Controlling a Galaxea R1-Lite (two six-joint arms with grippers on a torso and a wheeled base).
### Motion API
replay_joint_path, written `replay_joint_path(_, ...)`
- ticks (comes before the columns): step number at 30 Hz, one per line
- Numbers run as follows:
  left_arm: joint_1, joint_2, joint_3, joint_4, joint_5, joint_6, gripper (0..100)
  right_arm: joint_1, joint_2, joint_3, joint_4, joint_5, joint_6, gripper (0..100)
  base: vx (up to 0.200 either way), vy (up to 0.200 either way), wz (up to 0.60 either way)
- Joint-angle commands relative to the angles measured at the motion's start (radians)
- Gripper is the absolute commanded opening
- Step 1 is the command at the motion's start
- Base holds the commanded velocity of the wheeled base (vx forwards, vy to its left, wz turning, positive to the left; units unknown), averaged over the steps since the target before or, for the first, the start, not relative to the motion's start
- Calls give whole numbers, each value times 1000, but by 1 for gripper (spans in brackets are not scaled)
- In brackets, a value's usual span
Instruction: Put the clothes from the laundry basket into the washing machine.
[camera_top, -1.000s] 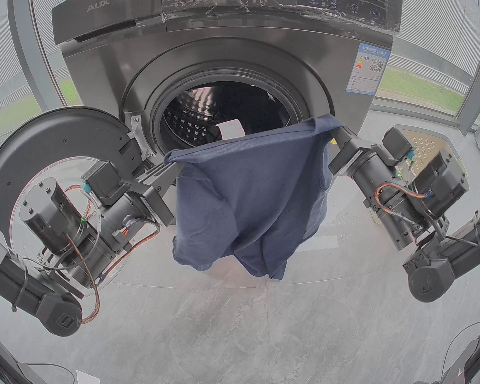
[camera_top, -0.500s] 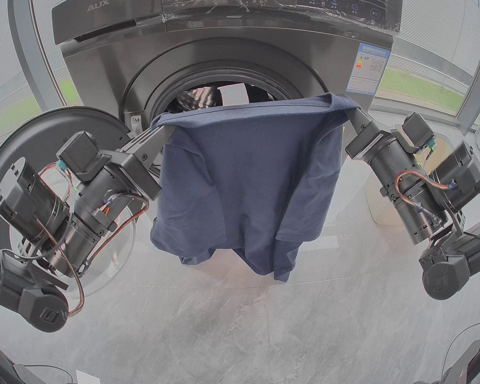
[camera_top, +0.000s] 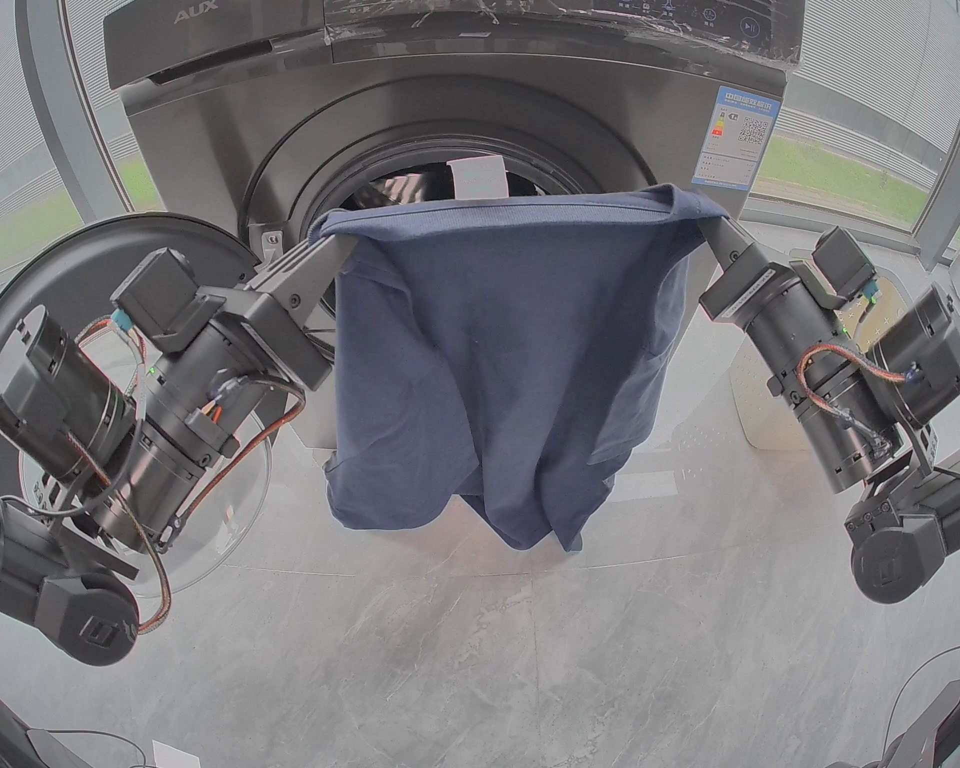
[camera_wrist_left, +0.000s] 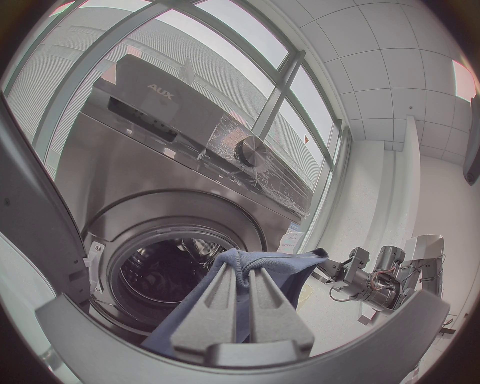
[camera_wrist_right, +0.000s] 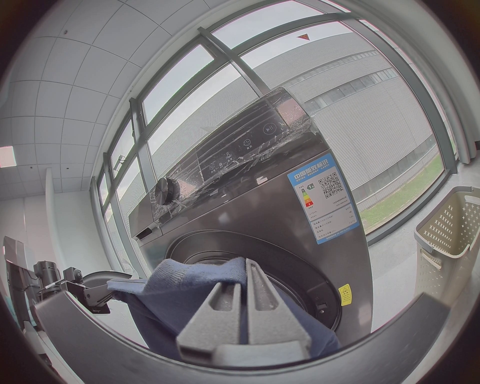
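The left claw (camera_top: 335, 238) is pressed together on one top corner of a dark blue shirt (camera_top: 500, 350), and the right claw (camera_top: 702, 214) is pinching the opposite top corner. Between them the top edge of the shirt is pulled into a nearly level line. The rest of the cloth hangs down freely in soft folds, and its lowest point is clear of the floor (camera_top: 500, 660). A small white tag (camera_top: 477, 176) stands up from the middle of the top edge.

In the left wrist view, the left claw (camera_wrist_left: 241, 266) has its two grey fingers closed on a bunched fold of the shirt (camera_wrist_left: 285, 264). In the right wrist view, the right claw (camera_wrist_right: 245, 272) grips its fold of the shirt (camera_wrist_right: 175, 285) in the same way.

From the head view, the shirt hangs at the centre, with the left claw at about 10 o'clock from it and the right claw at about 2 o'clock. Behind it, at 12 o'clock, stands a grey front-loading washing machine (camera_top: 200, 140). The shirt's top edge crosses in front of the round drum opening (camera_top: 400, 188). The round door (camera_top: 90, 270) is swung open at 9 o'clock. A blue and white sticker (camera_top: 735, 136) sits on the machine's front at 1 o'clock. A cream perforated laundry basket (camera_wrist_right: 450, 235) stands on the floor at 3 o'clock, beside the machine.
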Motion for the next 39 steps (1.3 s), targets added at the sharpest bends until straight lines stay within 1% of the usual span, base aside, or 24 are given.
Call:
replay_joint_path(1, -23, 34, -4, -6, -1, 0, 0, 1, 4, 18, -2, 1, 0, 0, 0, 0, 0)
replay_joint_path(5, -44, 60, -4, -11, -2, 3, 0, 4, 18, 27, -2, 1, 2, 0, 0, 0, 0)
replay_joint_path(7, -47, 67, -10, -16, -2, 5, 0, 18, 20, 21, 1, -1, 2, 0, 0, 0, 0)
replay_joint_path(8, -54, 75, -26, -16, -2, 12, 0, 29, 21, 21, 3, -1, 2, 0, 0, 0, 0)
replay_joint_path(12, -57, 117, -81, -14, -10, 20, 0, 27, 86, 49, -3, 1, 3, 0, 0, 0, 0)
replay_joint_path(15, -57, 149, -127, -17, -10, 22, 0, 30, 129, 95, -3, 4, 5, 0, 0, 0, 0)
replay_joint_path(17, -57, 152, -130, -19, -8, 22, 0, 32, 142, 104, -3, 6, 5, 0, 0, 0, 0)
replay_joint_path(18, -55, 150, -128, -20, -8, 22, 0, 36, 173, 110, -3, 10, 5, 100, 0, 0, 0)
replay_joint_path(21, -55, 130, -133, -19, -4, 20, 0, 55, 296, 131, -5, 16, 5, 100, 0, 0, 0)
replay_joint_path(25, -60, 100, -130, -12, -4, 20, 0, 69, 391, 119, -6, 19, 0, 100, 0, 0, 0)
replay_joint_path(32, -63, 98, -131, -16, -2, 20, 0, 104, 455, 122, -5, 22, -1, 100, 0, 0, 0)
replay_joint_path(37, -67, 84, -133, -16, -2, 22, 0, 102, 509, 115, -6, 22, -3, 100, 0, 0, 0)
replay_joint_path(39, -67, 78, -133, -11, -2, 22, 0, 99, 532, 95, -6, 25, -3, 100, 0, 0, 0)
